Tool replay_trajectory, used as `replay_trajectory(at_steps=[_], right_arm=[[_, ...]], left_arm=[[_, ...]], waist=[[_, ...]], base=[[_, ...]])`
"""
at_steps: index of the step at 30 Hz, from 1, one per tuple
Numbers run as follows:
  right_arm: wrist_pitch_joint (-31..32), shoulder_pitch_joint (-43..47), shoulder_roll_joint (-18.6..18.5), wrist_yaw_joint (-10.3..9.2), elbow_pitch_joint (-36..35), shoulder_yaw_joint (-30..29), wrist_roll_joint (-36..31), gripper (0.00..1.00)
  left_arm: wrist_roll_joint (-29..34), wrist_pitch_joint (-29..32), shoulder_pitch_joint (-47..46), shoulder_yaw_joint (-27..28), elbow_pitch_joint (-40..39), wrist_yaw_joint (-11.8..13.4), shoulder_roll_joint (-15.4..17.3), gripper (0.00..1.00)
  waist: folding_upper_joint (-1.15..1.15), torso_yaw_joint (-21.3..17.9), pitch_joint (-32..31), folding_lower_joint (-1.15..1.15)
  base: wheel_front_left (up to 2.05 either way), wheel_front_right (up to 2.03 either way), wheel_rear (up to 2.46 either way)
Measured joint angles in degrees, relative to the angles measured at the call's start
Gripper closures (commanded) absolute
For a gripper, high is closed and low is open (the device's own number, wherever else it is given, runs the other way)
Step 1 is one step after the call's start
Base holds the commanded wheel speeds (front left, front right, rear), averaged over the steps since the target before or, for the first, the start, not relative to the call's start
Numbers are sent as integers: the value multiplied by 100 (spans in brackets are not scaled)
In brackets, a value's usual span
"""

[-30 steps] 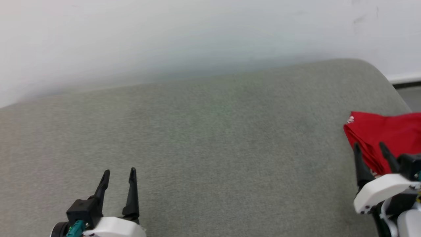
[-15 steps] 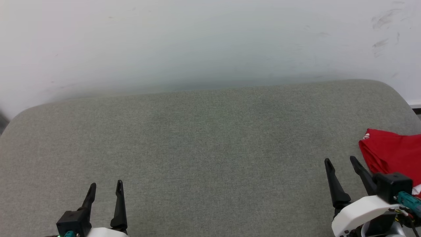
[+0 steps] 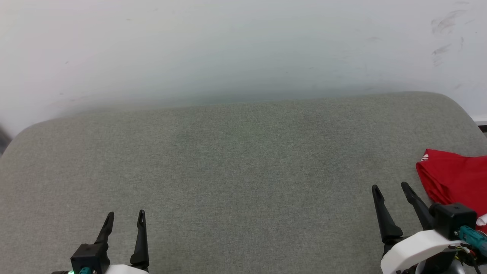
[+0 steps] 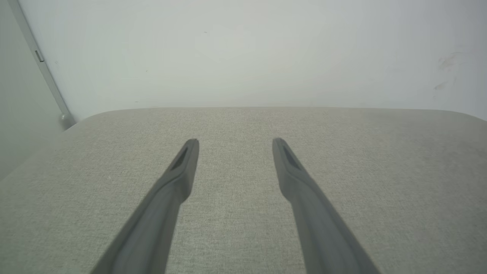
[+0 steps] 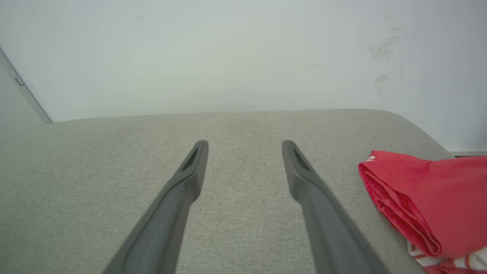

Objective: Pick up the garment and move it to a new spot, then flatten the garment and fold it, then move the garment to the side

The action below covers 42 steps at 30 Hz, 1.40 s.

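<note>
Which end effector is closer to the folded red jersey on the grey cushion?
Right. The right end effector is open beside the folded red fabric jersey, not touching. The left end effector is open across the grey upholstered cushion, far from it.

Lighting is bright, even and diffuse in all three views. The white wall (image 3: 243,45) grades to a soft grey-green shade band along its lower edge, above the grey cushion (image 3: 243,160). Cushion weave resolves clearly mid-frame in the head view. In the wrist views, the fingers (image 4: 152,220) of the left gripper (image 4: 233,141) and the fingers (image 5: 167,217) of the right gripper (image 5: 245,144) blur toward the bottom edge. Wide-angle distortion bows the cushion's far edge. The garment (image 5: 437,198), lower right, reads saturated red, with dark fold shadows.
</note>
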Motion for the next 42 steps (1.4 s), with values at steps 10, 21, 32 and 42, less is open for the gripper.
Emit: replay_trajectory(at_steps=[10, 21, 32, 42], right_arm=[[-41, -4, 5, 0, 58, -7, 0, 0], [-16, 60, 16, 0, 341, -31, 260, 100], [43, 9, 27, 0, 513, -114, 1455, 100], [78, -100, 41, -1, 655, -180, 2428, 100]], left_arm=[[2, 0, -2, -20, -30, 7, 19, 0], [-242, 97, 55, -26, 169, -52, -76, 100], [-1333, 408, -63, 168, 261, -245, -205, 100], [-2210, 636, -215, 332, 337, -396, -302, 100]], waist=[[0, 6, 1, 0], [0, 36, -5, 0], [0, 48, 18, 1], [0, 58, 39, 1]], base=[[0, 0, 0], [0, 0, 0], [0, 0, 0], [0, 0, 0]])
